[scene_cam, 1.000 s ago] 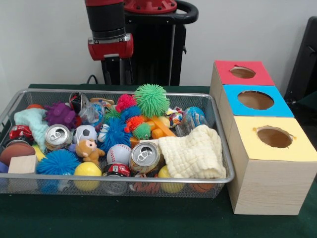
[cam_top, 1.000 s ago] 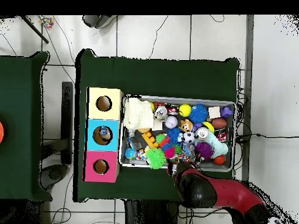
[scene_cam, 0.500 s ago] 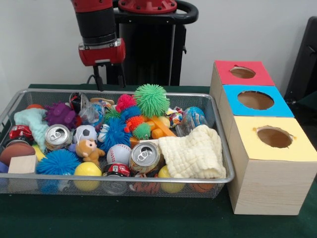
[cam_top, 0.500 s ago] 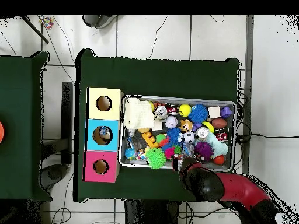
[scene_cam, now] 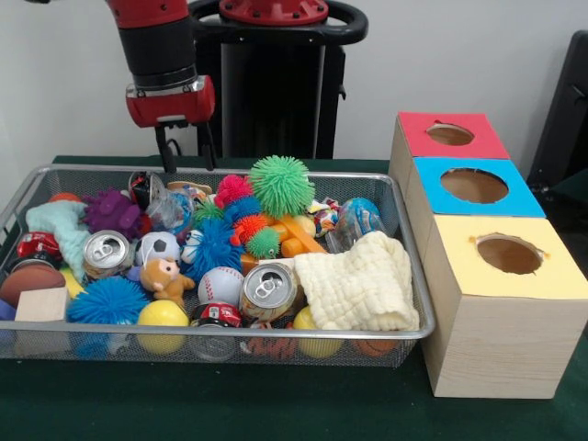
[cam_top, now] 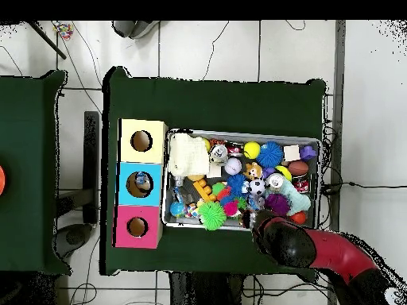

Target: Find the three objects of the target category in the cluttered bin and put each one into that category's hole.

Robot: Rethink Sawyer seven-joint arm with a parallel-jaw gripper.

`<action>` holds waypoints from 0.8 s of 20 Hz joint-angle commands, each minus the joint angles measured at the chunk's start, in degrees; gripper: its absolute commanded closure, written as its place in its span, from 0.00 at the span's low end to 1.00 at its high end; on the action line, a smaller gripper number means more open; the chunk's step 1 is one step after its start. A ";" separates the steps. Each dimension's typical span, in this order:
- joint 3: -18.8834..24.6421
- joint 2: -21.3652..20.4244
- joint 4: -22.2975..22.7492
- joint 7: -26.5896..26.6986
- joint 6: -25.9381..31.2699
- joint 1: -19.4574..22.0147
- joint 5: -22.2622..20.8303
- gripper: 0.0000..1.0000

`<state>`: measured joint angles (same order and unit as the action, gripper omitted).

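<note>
Even, soft indoor light filling both views; no hard shadows. Can (scene_cam: 267,290) tops catching mild glare, below-right of claw (scene_cam: 186,154). Front view staying fairly crisp; overhead view showing bin (cam_top: 242,134) contents small, detail blurring.

The red and black arm (scene_cam: 158,55) reaches down from above, its gripper (scene_cam: 186,154) pointing straight down, the two thin fingers (scene_cam: 166,152) spread apart and holding nothing.

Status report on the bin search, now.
Gripper open, empty, above the bin's far rim near the purple spiky toy. Nothing picked. Bin heaped; holes of the boxes unobstructed.
</note>
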<state>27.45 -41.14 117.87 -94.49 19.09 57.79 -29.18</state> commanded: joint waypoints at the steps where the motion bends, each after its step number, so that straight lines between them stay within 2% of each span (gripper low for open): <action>1: 2.88 1.20 -7.63 2.81 5.34 -0.54 -0.53 0.00; 5: 1.60 2.52 -8.84 1.86 4.30 -1.51 -1.34 0.00; 10: -0.76 6.11 -10.97 0.06 0.65 -3.44 -3.53 0.00; 16: -3.03 6.12 -9.35 -0.94 -2.20 -3.83 -5.93 0.00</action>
<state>26.71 -37.51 113.25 -94.49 19.11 54.84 -30.80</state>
